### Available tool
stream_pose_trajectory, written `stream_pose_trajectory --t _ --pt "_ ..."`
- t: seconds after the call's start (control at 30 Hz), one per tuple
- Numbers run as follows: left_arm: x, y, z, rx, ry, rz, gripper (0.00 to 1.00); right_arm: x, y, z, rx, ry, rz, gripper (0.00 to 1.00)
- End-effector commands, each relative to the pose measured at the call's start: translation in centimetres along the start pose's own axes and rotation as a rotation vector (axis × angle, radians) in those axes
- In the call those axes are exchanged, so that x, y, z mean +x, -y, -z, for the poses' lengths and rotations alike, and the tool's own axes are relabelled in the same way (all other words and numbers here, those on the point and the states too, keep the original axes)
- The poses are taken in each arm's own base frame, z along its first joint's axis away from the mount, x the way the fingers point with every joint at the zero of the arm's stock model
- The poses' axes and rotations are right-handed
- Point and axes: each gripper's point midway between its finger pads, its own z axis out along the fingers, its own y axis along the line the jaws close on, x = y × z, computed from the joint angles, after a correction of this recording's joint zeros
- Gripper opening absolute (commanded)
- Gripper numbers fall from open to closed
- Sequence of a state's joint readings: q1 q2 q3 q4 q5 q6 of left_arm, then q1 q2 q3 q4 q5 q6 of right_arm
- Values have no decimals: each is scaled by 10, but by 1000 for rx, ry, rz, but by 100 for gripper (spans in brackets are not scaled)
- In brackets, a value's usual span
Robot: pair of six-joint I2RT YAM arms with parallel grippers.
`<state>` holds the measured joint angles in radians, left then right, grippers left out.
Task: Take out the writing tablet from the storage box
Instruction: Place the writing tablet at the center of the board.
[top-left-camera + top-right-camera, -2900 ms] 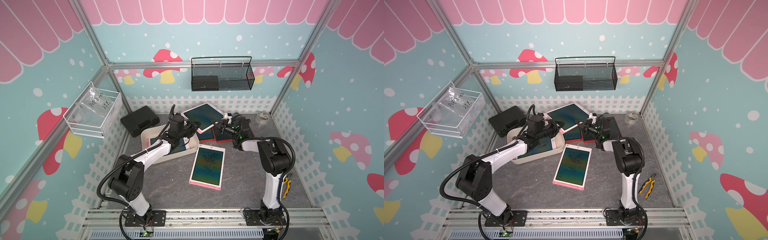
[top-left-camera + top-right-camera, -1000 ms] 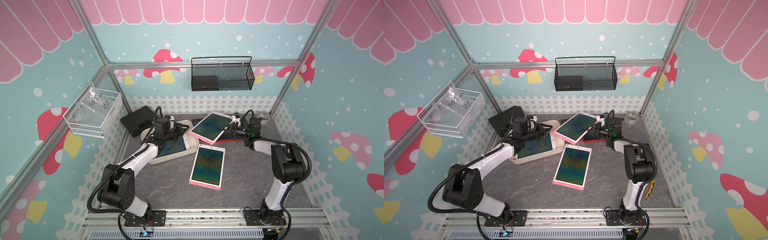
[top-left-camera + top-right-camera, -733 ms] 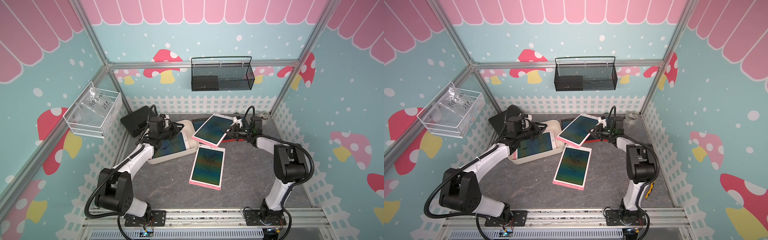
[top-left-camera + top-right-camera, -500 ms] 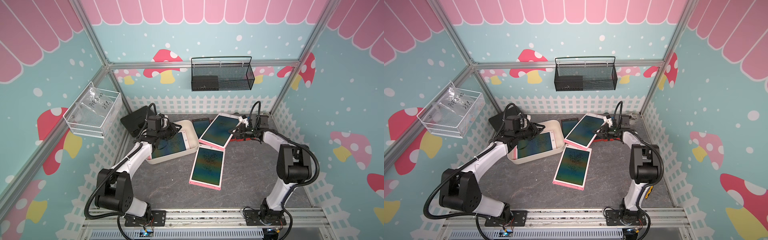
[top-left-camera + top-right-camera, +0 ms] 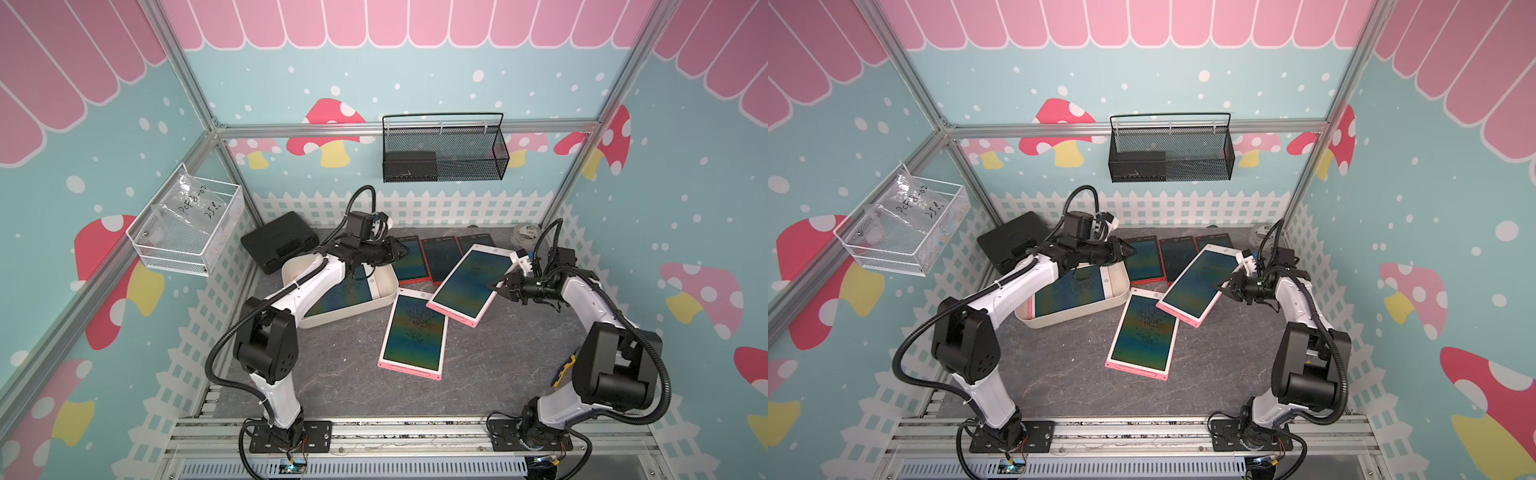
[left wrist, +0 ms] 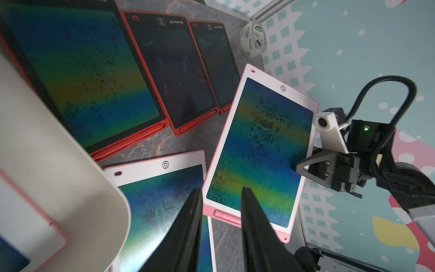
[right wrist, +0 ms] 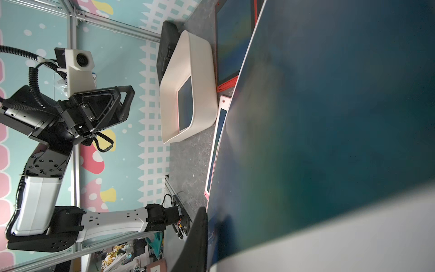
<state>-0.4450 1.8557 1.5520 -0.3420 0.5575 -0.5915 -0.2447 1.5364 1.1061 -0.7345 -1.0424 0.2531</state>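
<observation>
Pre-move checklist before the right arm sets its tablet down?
1. Right gripper shut on held tablet: ok.
2. Held tablet outside storage box: ok.
3. Set-down spot free: not ok, its low end overlaps flat pink tablet.
4. Contact between those two tablets: cannot tell.
5. Left gripper open, empty: ok.
6. Box emptied: not ok, boxed tablet inside.

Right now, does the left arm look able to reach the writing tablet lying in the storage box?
Probably yes. The left pincer hangs empty, jaws apart, by the far corner of the open-topped storage box, and nothing covers the writing tablet inside.
</observation>
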Motion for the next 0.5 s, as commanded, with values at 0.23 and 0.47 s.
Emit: stream_pose_trajectory --t 0.23,0.47 --pt "51 9 -74 45 -189 -35 30 48 23 18 129 -21 -62 0" --pt "80 6 -98 30 -275 -60 29 54 22 21 146 -46 -96 0"
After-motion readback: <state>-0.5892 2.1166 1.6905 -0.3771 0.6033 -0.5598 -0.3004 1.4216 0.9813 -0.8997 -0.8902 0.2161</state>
